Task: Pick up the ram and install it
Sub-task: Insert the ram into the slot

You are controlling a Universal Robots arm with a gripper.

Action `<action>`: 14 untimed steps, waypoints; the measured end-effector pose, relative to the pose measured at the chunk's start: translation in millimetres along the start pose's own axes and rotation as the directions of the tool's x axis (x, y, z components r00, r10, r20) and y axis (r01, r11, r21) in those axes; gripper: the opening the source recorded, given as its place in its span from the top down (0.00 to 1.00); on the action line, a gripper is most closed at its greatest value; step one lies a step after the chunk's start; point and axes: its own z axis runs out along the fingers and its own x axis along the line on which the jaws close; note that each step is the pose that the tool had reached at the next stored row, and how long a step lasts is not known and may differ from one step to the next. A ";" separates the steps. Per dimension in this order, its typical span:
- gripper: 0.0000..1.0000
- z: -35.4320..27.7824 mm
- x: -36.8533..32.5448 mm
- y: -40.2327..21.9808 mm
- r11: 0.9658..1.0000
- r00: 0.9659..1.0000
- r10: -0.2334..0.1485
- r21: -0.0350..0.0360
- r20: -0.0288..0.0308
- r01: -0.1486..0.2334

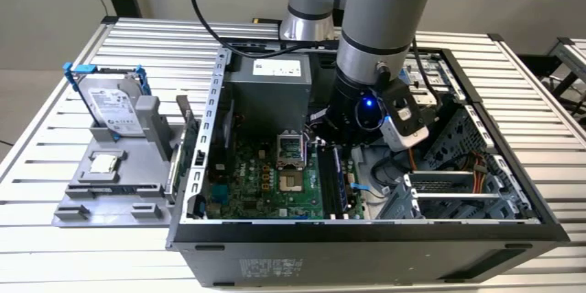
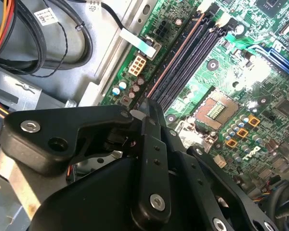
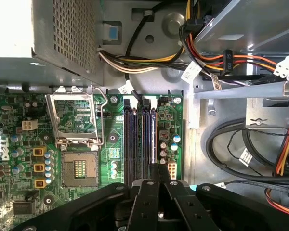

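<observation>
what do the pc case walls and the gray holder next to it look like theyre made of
The case walls look like bare sheet metal: thin, dull gray, punched with holes. The holder on the exterior view's left looks like molded matte plastic, with blocky shapes and no shine, though that's a guess.

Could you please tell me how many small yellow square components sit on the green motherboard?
3 in a row beside the empty silver processor socket: first yellow square, second, third. More may be hidden.
</observation>
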 end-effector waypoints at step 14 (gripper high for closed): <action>1.00 -1.1 -0.1 0.0 0.999 1.000 -0.029 0.028 0.000 0.029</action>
